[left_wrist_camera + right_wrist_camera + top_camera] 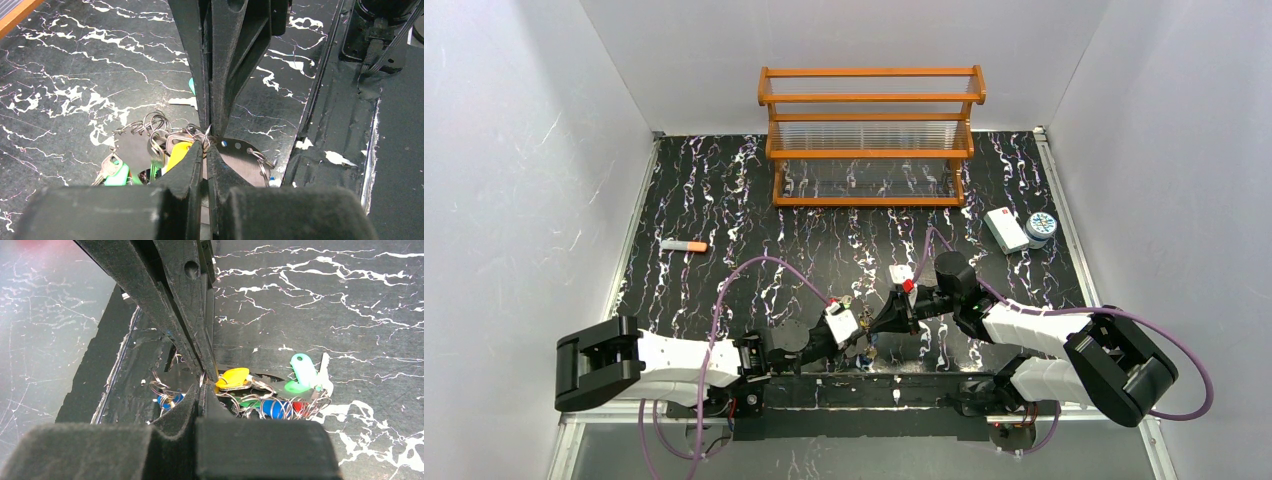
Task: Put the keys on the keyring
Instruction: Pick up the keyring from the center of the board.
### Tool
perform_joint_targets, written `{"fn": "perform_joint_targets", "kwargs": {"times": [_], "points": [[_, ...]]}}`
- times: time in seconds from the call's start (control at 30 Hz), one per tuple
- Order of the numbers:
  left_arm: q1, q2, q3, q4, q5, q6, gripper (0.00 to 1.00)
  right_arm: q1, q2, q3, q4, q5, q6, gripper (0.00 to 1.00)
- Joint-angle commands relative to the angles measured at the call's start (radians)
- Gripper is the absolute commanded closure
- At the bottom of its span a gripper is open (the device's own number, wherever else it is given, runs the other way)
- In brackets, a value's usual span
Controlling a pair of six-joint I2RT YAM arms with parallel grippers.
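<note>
The keys (179,154) lie in a tangle of small wire rings near the table's front edge, with yellow, green (119,176), blue (272,407) and red (298,406) heads. One pale-green-headed key (300,371) lies loose beside them. The keyring (235,155) looks like a dark flat oval with small holes along its rim, partly hidden under the keys. My left gripper (205,146) and right gripper (201,387) meet tip to tip (869,332). Each is shut on the same small wire ring (207,134) at the oval's rim.
A wooden rack (870,135) stands at the back. At the right are a white box (1005,229) and a round tin (1041,227). An orange-tipped stick (684,245) lies at the left. The black front strip (345,125) runs just beside the keys.
</note>
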Motion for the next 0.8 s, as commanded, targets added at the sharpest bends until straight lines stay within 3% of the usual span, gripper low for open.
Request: {"fn": "perform_joint_targets", "kwargs": {"times": [0.0,0.13,0.17,0.27,0.4,0.43,0.63,0.77], "points": [[0.001,-0.006,0.010,0.007,0.000,0.007,1.00,0.004,-0.013,0.016,0.064,-0.035,0.016,0.99],[0.001,-0.042,-0.006,0.006,-0.017,0.004,1.00,0.004,-0.019,0.019,0.055,-0.029,0.027,0.99],[0.001,-0.058,-0.014,0.004,-0.027,0.003,1.00,0.004,-0.024,0.021,0.052,-0.019,0.032,0.84],[0.001,-0.095,-0.026,-0.009,-0.054,0.008,1.00,0.004,-0.054,0.022,0.047,0.007,0.037,0.58],[0.001,-0.134,-0.027,-0.055,-0.073,0.049,1.00,0.004,-0.121,0.011,0.048,0.078,0.036,0.10],[0.001,-0.140,-0.024,-0.073,-0.074,0.064,1.00,0.004,-0.141,0.008,0.049,0.099,0.036,0.03],[0.001,-0.156,-0.006,-0.150,-0.026,0.222,1.00,0.004,-0.218,0.007,0.019,0.245,0.064,0.01],[0.001,-0.168,0.003,-0.167,-0.043,0.255,1.00,0.004,-0.232,0.019,-0.014,0.452,0.248,0.01]]}}
